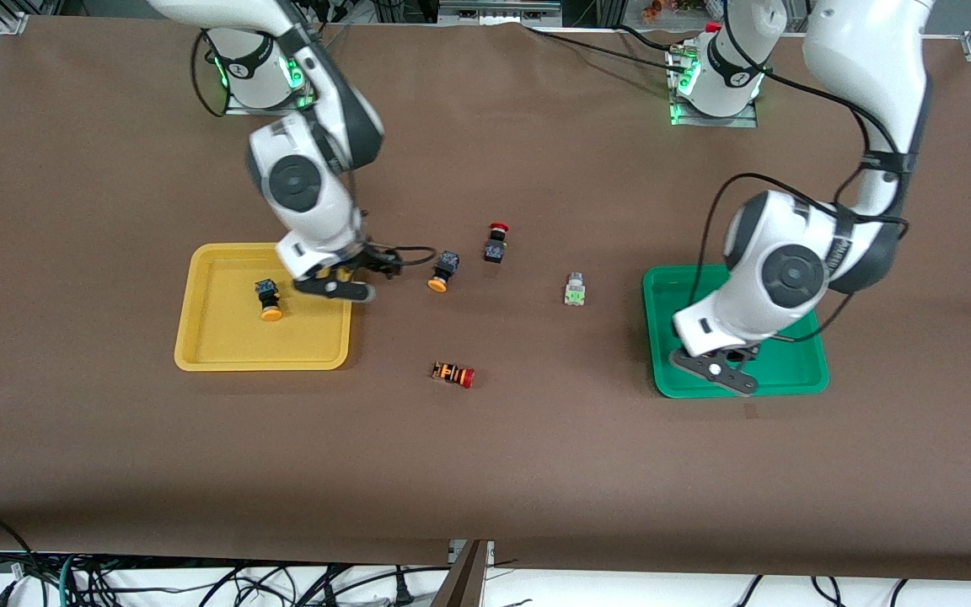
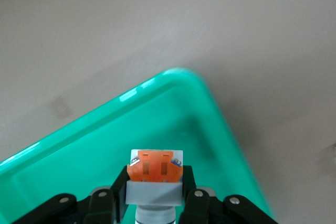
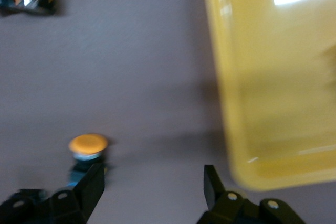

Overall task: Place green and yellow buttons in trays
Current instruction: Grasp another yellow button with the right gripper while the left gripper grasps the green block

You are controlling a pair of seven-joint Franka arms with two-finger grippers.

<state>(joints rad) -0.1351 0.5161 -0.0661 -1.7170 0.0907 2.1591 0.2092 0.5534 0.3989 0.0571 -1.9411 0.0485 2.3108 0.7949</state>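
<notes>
My left gripper hangs over the green tray, over its end nearer the front camera. It is shut on the small whitish orange-faced button, held above the green tray's floor. My right gripper is open and empty over the yellow tray's edge toward the table's middle. One yellow-capped black button lies in the yellow tray. A second one lies on the table beside my right gripper, close to one finger in the right wrist view. The green-faced whitish button lies between the trays.
A black button with a red cap stands just farther from the front camera than the loose yellow-capped one. An orange-striped cylinder with a red cap lies nearer the front camera, between the trays. The yellow tray's corner shows in the right wrist view.
</notes>
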